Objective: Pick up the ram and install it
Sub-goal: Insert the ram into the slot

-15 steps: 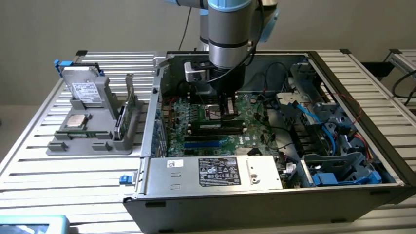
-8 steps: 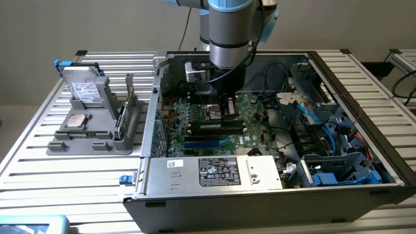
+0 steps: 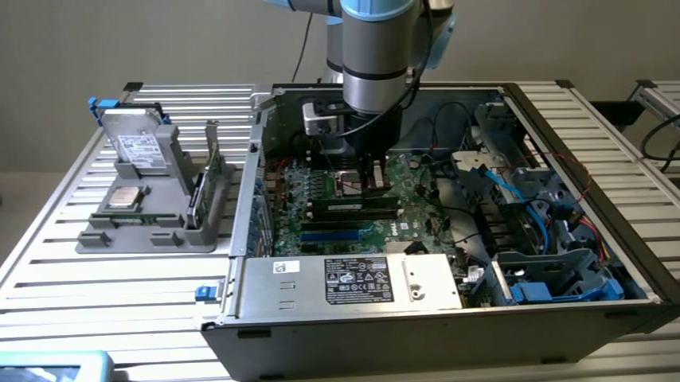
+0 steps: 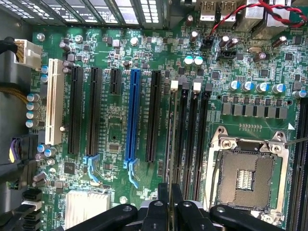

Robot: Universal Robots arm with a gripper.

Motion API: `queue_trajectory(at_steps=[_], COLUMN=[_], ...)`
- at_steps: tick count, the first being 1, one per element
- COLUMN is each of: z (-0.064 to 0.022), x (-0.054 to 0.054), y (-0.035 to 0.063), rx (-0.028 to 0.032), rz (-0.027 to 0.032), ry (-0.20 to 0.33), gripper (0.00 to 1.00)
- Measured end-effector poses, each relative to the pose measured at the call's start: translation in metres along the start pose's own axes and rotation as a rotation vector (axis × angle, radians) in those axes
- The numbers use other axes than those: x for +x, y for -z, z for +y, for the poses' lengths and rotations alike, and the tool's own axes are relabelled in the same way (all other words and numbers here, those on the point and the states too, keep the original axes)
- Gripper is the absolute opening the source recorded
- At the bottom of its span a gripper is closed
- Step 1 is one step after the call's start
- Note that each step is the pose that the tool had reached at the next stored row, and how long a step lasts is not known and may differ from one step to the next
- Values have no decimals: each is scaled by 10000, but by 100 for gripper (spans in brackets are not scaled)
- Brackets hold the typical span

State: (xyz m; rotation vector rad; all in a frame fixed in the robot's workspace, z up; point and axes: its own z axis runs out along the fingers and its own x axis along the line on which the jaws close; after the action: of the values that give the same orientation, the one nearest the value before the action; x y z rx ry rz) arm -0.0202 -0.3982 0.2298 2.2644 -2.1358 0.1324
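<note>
My gripper reaches down into the open computer case over the green motherboard. Its fingers are shut on the ram, which the wrist view shows edge-on as a thin dark strip. The strip runs along the first black memory slot, the one with a white clip. In the exterior view the ram is a long dark stick just below the fingers, level with the slots. How deep it sits in the slot cannot be told.
The bare processor socket lies beside the memory slots, and a blue slot and black expansion slots on the other side. Power supply and blue cables crowd the case. A grey holder outside carries a processor chip.
</note>
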Motion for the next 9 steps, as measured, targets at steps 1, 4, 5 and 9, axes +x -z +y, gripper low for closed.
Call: queue_trajectory(at_steps=[1,4,5,9], z=[0,2,3,4], x=[0,0,-1,-1], y=[-1,-5,-5,-7], rx=[0,-1,-2,-5], rz=[0,-4,-5,-10], ry=[-2,-21,-29,-78], gripper=[14,14,14,14])
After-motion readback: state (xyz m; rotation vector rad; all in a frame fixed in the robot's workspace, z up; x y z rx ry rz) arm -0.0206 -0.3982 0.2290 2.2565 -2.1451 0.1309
